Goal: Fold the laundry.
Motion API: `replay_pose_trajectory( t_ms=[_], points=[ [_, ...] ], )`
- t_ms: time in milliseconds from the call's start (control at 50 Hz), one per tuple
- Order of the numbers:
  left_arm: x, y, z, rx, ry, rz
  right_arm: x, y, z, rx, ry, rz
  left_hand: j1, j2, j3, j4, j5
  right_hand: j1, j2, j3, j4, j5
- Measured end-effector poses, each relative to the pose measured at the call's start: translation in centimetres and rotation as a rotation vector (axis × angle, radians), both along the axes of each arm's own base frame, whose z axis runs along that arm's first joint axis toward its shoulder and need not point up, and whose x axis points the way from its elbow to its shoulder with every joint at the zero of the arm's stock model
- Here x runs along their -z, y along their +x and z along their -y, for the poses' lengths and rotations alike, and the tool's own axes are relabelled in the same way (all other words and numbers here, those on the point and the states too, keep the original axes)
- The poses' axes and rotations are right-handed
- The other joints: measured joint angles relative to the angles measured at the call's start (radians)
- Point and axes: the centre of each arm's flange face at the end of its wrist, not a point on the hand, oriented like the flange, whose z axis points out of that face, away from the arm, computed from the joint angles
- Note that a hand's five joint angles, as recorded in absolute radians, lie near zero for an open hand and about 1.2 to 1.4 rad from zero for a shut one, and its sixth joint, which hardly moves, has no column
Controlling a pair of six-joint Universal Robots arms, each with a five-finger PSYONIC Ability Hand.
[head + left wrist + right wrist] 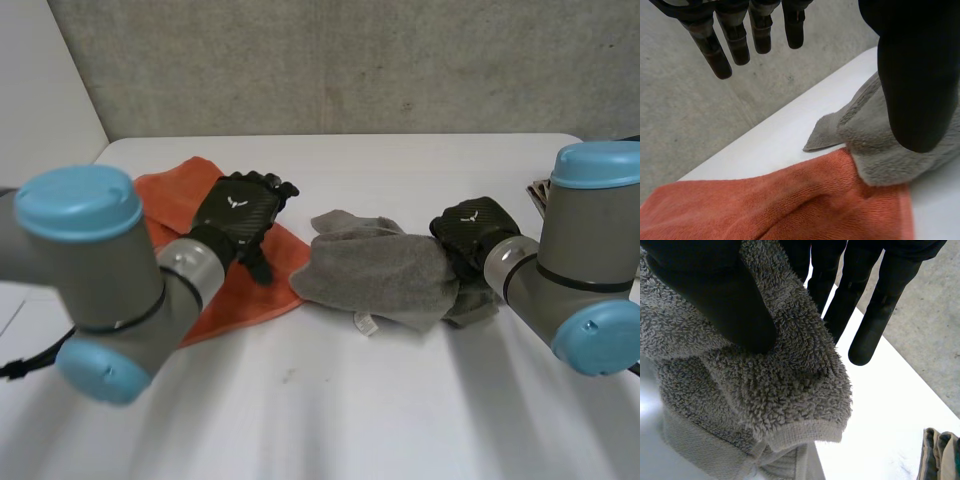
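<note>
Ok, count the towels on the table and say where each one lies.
2. The orange towel lies beneath the left hand; the grey towel overlaps its edge, pinched by the right hand. Folded cloth at the right edge of the table may be more.

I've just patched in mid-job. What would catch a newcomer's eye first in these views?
An orange towel lies spread at the left of the white table, with the left hand open over it. Beside it, mid-table, sits a crumpled grey towel, one edge lapping onto the orange one. The right hand pinches the grey towel's right-side edge between thumb and fingers.
</note>
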Motion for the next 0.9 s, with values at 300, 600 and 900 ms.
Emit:
replay_pose_trajectory(
  t_ms=[300,600,900],
  points=[
    [6.9,-1.2,10.5,0.089,0.017,0.183,1.9,-1.6,-0.9,0.006,0.041,-0.003,0.095,0.088,0.086,0.093,0.082,0.0,0.0,0.0,0.0,0.0],
    [9.1,-0.9,13.6,0.012,-0.12,0.171,3.4,-2.1,-0.5,0.015,0.052,-0.022,0.913,0.972,0.965,0.977,0.875,-0.001,0.0,0.0,0.0,0.014],
    [-1.7,11.7,21.8,-0.591,-0.512,0.105,2.5,-1.2,-1.4,-0.035,0.034,-0.014,0.913,0.973,0.965,0.98,0.875,-0.001,0.0,0.0,0.0,0.014]
  ],
)
